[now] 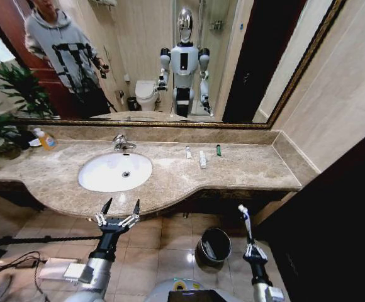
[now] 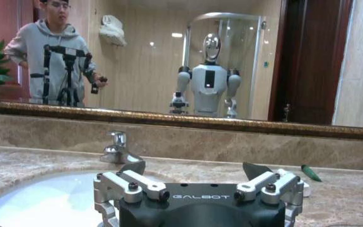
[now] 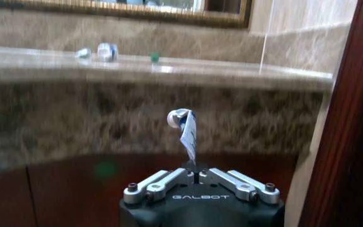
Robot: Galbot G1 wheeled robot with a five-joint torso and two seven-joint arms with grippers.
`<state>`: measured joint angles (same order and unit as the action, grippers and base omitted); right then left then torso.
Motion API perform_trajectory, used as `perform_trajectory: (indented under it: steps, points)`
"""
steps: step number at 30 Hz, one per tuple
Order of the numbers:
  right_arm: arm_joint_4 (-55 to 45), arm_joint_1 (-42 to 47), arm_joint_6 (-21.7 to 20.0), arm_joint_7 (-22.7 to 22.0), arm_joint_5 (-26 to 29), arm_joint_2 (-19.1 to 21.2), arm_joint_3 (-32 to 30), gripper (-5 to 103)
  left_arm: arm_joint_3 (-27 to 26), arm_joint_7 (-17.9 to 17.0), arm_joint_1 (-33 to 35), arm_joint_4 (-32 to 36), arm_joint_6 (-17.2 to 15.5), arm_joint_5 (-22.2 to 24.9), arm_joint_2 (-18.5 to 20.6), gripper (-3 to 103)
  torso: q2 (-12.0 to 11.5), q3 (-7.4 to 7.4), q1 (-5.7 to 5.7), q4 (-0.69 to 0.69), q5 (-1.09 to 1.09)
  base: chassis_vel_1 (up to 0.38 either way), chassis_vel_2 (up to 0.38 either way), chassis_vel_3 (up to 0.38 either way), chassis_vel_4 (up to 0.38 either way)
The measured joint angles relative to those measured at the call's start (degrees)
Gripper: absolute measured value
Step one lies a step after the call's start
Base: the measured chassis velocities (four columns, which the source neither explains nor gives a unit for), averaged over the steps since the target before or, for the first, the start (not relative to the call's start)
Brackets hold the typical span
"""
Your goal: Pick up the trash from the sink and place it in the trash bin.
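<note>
The sink [image 1: 115,171] basin lies bare. Beside it on the counter lie three small toiletries [image 1: 202,158]. The trash bin [image 1: 213,246] stands below the sink, something pale inside. Near it, the right gripper [image 1: 248,234] pinches a white tube [image 1: 244,214]; the left gripper [image 1: 119,207] gapes wide, holding nothing, before the sink.

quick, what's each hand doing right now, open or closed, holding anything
Left hand: open, empty, in front of the sink.
Right hand: closed on a small white tube, beside the trash bin.
</note>
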<state>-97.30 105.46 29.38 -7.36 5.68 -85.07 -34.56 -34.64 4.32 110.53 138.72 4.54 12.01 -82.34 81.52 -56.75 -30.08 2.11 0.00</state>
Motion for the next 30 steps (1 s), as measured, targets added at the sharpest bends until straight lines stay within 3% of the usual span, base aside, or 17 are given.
perform_trajectory:
  steps: [7,11,15,30]
  points:
    - [5.8,-2.7,-1.9,-0.2,-0.2,-0.5,1.1,0,0.0,0.0,0.0,0.0,0.0,0.0,0.0,100,0.0,0.0,-0.01,0.0,0.0,0.0,0.0,0.0,0.0]
    - [13.4,-8.0,-6.7,-0.6,1.3,-0.6,1.7,0,0.0,0.0,0.0,0.0,0.0,0.0,0.0,100,0.0,0.0,-0.01,0.01,0.0,0.0,0.0,0.0,0.0]
    - [18.5,-11.7,-8.6,-0.1,1.6,-0.4,2.1,0,0.0,0.0,0.0,0.0,0.0,0.0,0.0,100,0.0,0.0,-0.01,0.01,-0.01,0.0,0.0,0.0,0.0]
    - [38.3,-23.0,-6.5,2.0,-2.0,-1.0,2.4,0,0.0,0.0,0.0,0.0,0.0,0.0,0.0,100,0.0,-0.01,-0.01,0.0,0.0,0.0,0.0,0.0,0.0]
